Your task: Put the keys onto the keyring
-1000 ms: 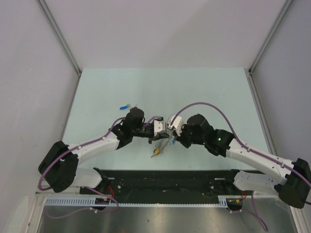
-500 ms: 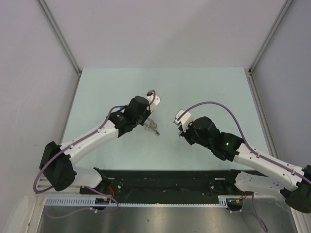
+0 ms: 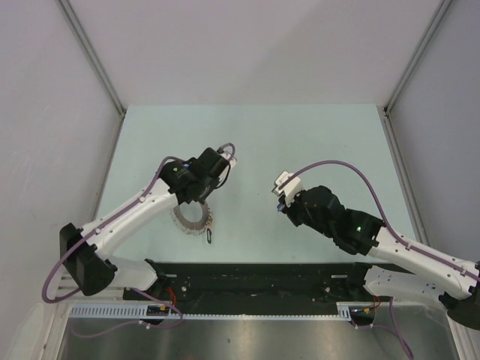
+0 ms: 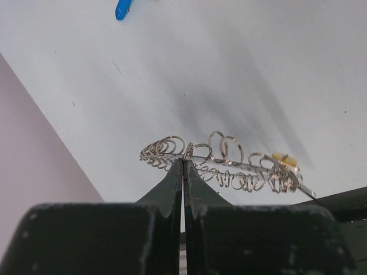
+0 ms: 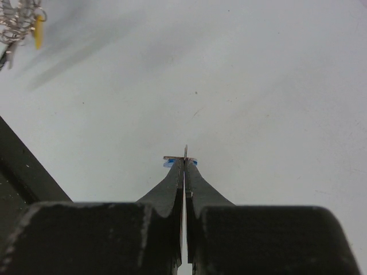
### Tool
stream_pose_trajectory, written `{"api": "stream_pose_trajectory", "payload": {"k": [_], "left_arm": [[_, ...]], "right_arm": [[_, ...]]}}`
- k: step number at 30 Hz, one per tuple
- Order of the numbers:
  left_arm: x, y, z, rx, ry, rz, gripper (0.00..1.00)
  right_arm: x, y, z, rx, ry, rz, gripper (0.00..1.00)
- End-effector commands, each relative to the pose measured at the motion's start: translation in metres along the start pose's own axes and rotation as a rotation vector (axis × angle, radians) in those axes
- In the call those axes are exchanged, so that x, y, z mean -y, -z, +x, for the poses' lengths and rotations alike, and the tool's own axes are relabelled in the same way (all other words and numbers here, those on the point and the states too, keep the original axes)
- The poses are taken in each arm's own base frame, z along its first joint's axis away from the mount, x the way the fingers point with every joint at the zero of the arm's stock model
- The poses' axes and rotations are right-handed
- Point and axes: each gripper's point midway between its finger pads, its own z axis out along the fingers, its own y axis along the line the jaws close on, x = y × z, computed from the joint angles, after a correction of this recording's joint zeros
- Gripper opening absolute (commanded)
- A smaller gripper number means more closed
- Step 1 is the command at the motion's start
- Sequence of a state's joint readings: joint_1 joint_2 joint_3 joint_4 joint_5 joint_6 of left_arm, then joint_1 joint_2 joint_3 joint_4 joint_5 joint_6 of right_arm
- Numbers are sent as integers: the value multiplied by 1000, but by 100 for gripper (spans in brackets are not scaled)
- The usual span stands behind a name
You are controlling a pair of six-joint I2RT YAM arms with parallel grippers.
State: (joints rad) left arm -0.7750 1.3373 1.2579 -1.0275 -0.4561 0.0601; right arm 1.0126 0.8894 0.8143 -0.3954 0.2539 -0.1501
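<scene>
**Q:** Where is the keyring, and how is it held?

**A:** The keyring (image 3: 180, 223) is found near the counter's (image 3: 315, 135) near edge, left of the middle. Its rim is pinched by the left gripper (image 4: 183, 163), whose fingers are pressed together among the wire loops (image 4: 163, 150). In the left wrist view the ring is seen edge-on. It is held clear of the counter.

**Q:** Which keys are noted at the ring?

**A:** A yellow key (image 4: 285, 160) is seen among the loops on the side away from the pinch. A black key (image 3: 209, 235) is seen at the rim nearest the near edge. How either is attached cannot be made out.

**Q:** And the right gripper?

**A:** The right gripper (image 5: 184, 163) is closed on a blue key (image 5: 168, 164). The thin metal part is clamped between the fingers and the blue head shows at the tips. It is held right of the counter's middle, well apart from the ring.

**Q:** Any other keys?

**A:** A second blue key (image 4: 123, 8) is recorded lying on the counter, apart from the ring, at the top of the left wrist view.
</scene>
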Motion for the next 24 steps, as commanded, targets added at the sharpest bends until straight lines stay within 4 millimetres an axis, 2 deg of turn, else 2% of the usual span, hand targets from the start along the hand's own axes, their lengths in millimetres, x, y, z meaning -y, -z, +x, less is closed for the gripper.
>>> {"api": "stream_pose_trajectory", "payload": {"k": [1,3,4,5,6,7,10,11,13,16,18,23,24], "left_arm": [[19,-4,-28,96,-44,104,0],[41,-22,-38,118,-93,185,0],[56,-41,-48,117,-139,226,0],[74,-48,-53,126,-158,306,0],[83,-57,-60,132,-183,334,0],[99,-74,-65,117,-210,362,0],[119,-94,-80,131,-249,403,0],[129,-107,-78,106,-260,417,0],[140,-114,-88,138,-260,447,0],[156,-121,-92,148,-240,506,1],[158,-124,-89,150,-220,502,4],[157,-120,-99,239,-187,495,11],[158,-121,-94,236,-181,496,12]], "right_arm": [[4,4,-13,40,-19,19,0],[3,4,-14,42,-21,18,0],[3,3,-12,39,-22,16,0],[3,3,-13,40,-22,18,0],[3,2,-12,36,-21,19,0],[3,3,-12,37,-21,19,0],[3,1,-10,28,-18,23,0],[3,1,-9,25,-18,24,0],[4,-1,-7,17,-16,29,0],[4,-4,-4,3,-10,34,0],[4,-5,-2,-5,-7,37,0],[5,-6,-2,-5,-6,43,0],[5,-6,-2,-4,-7,44,0]]}}
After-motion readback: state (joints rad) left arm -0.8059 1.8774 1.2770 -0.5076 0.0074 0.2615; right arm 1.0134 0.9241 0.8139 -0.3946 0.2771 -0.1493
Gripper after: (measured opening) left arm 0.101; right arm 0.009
